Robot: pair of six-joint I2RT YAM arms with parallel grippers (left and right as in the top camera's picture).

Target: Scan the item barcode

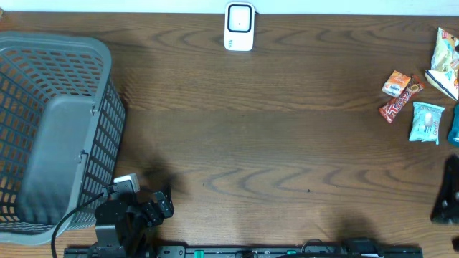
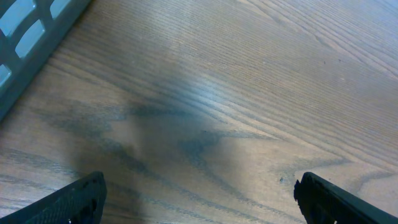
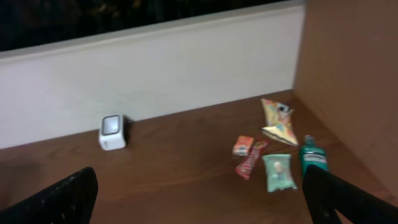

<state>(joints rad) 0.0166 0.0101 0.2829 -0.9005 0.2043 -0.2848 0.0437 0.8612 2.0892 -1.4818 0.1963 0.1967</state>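
Two pincers stand with their jaws spread wide apart, both empty. The left pincer point(image 2: 199, 196) hangs low over bare wood at the near left of the brown wood-grain table point(image 1: 272, 143), with a soft shadow on the grain below it. Just beside it is the grey slatted plastic basket point(image 1: 57, 122), which fills the left edge. The right pincer point(image 3: 199, 193) is at the near right edge and faces across the table toward the far wall. Ahead of it, in the far right corner, the goods lie in a loose cluster. A small orange packet point(image 3: 243, 145) lies just beside a red bar wrapper point(image 3: 250, 160). Next come a pale green flat pouch point(image 3: 278, 172) and a teal bottle point(image 3: 313, 158) at the pouch's side. A yellow-and-white crinkled snack bag point(image 3: 277, 121) lies farthest back. The small white box-shaped scanner with a dark window point(image 1: 239, 26) stands at the far middle edge of the table, well apart from the cluster.
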